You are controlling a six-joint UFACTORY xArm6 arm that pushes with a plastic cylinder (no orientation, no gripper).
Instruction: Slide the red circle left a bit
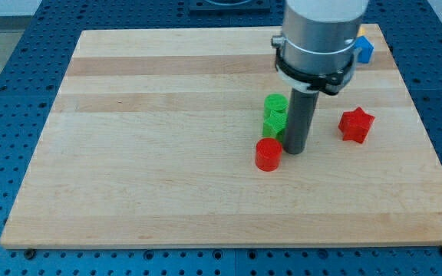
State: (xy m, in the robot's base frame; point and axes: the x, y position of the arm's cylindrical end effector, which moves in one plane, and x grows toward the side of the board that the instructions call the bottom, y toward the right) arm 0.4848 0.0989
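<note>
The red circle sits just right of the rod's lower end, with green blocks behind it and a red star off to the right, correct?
Not quite: the camera view shows the red circle just left of my tip, not right. The green blocks behind it and the red star to the right are as you say.

Wooden board (167,176) with red circle (268,154), green blocks (275,115)

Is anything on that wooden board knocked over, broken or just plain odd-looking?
Nothing stands out. The red circle sits flat beside my tip, on its left in the view, with the green blocks just above it. The red star and the blue block rest on the wooden board, undamaged.
</note>
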